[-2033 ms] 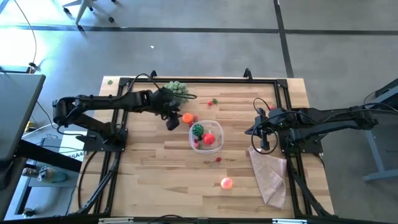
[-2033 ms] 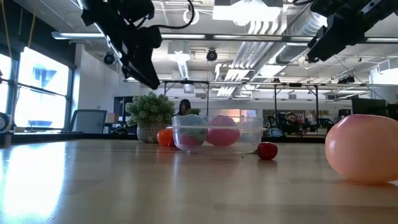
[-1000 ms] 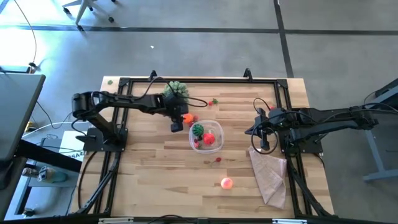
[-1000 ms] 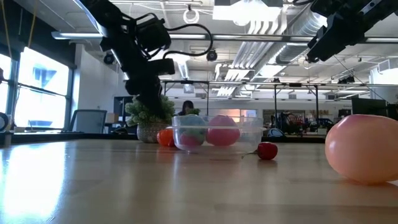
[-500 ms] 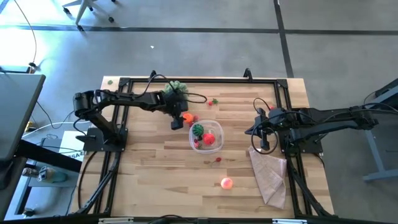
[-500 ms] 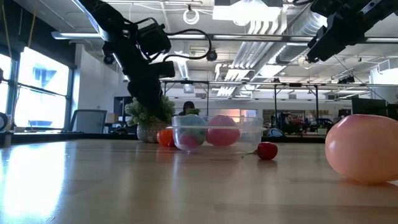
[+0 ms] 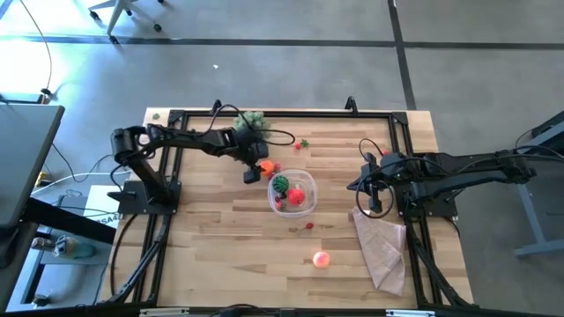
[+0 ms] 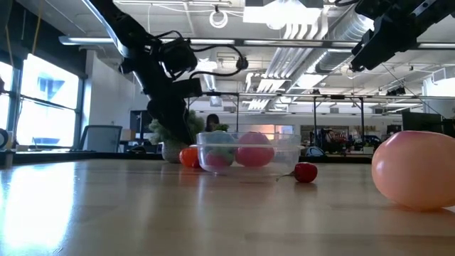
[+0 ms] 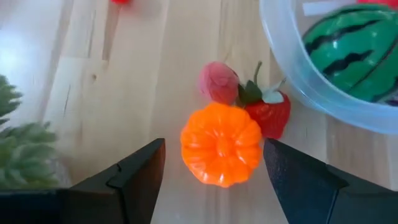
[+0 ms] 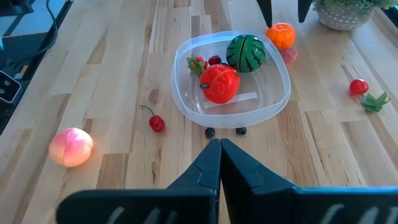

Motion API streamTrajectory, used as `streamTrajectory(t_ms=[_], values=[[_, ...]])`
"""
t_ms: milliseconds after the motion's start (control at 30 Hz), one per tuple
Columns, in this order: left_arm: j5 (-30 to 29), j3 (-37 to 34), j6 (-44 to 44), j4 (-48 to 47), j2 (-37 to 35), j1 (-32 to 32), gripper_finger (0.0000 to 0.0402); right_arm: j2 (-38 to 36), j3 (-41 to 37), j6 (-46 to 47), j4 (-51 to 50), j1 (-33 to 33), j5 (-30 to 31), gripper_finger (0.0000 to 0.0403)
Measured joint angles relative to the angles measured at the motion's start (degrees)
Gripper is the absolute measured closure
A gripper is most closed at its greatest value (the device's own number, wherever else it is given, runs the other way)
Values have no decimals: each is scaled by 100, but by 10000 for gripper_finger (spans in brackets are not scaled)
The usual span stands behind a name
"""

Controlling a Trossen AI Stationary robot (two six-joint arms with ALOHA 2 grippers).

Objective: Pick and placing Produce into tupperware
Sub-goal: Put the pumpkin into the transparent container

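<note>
**Left gripper spread around orange pumpkin beside tupperware**

On the tabletop [image 7: 211, 220], largest first: tan cloth [image 7: 381, 249] lies at the right edge, under the waiting right arm. Right gripper [image 10: 220, 155] hangs above it, fingers pressed together, holding nothing. Left gripper [image 9: 214, 171] sits low beside the grey-green plant clump [image 7: 250, 124], fingers spread wide either side of the orange pumpkin [image 9: 221, 144], not touching it. Tupperware [image 10: 273, 102] stands mid-table, just beside the pumpkin; it holds a watermelon [image 10: 245, 49], a red tomato [image 10: 218, 83] and smaller red pieces. Peach [image 10: 71, 146] lies well apart, near the front edge. Strawberry [image 9: 268, 114] and pink berry [image 9: 218, 83] touch the pumpkin. Cherry [image 10: 156, 123] lies between peach and tupperware.
</note>
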Motion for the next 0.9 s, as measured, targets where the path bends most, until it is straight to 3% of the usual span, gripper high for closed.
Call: streamTrajectory(t_ms=[900], values=[[31,2,96,429,500,-4,139,1,0,-2,-2,0,0,403]])
